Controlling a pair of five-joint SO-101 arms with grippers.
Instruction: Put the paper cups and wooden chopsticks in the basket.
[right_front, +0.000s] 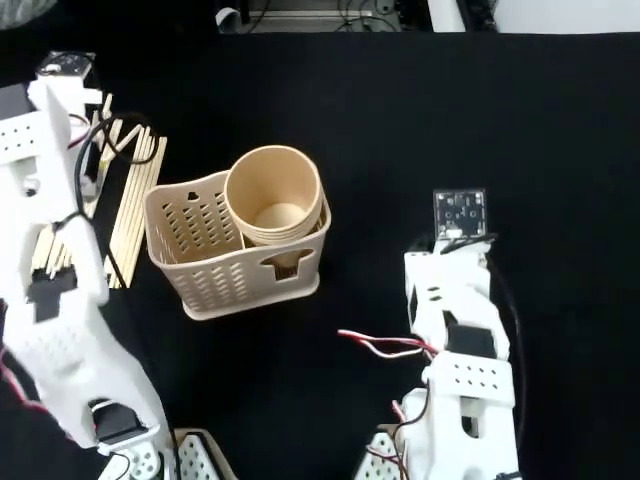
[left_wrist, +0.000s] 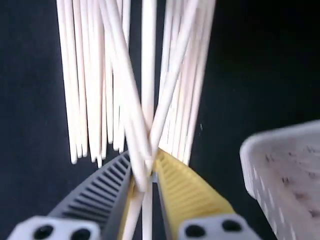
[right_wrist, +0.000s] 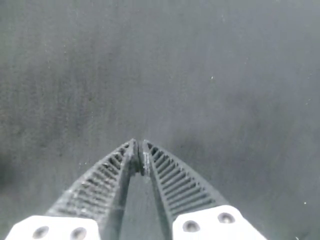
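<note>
The left gripper is clamped on a few crossed chopsticks, pulled from the pile lying near the left edge of the table, just beside the basket. The stacked paper cups stand upright inside the basket, against its right wall. The right gripper has its fingers pressed together on nothing, above bare black table right of the basket.

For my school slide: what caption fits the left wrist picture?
Left tool pinching chopsticks, with the basket close by.
</note>
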